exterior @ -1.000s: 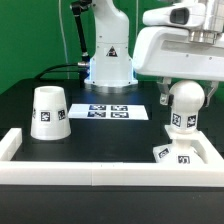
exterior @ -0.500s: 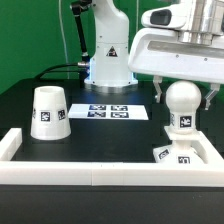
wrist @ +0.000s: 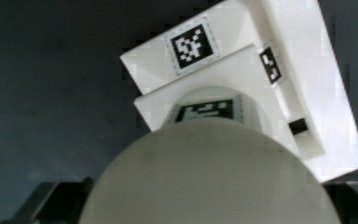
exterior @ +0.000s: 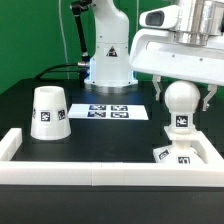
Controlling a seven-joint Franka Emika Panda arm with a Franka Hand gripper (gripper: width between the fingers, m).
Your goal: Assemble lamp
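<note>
Starting at the exterior view's left, you see the white border [exterior: 100, 176] turning its corner and running along the front edge of the black table [exterior: 110, 140]. Just inside it, the shade [exterior: 48, 112] stands alone with its wide end down and a black-and-white tag facing the camera, well apart from the other lamp parts. Further along, the marker board [exterior: 110, 111] lies flat in front of the arm's white pedestal [exterior: 108, 62]. Toward the exterior view's right, the base [exterior: 172, 154] sits tucked into the border's corner. The bulb [exterior: 181, 100] stands upright on the base, neck down and round end up, with the neck's tag toward the camera. Your gripper [exterior: 184, 98] hangs over the bulb with its jaws spread wide. The fingers [exterior: 208, 97] straddle the ball, one on each side; a gap shows at the finger on the exterior view's right, while the other finger sits just beside the ball, and you cannot tell whether it touches. In the wrist view, the crown of the bulb [wrist: 202, 175] fills the foreground between the two finger pads. Beyond it are the tagged neck and the square base [wrist: 229, 40], lying against the border.
</note>
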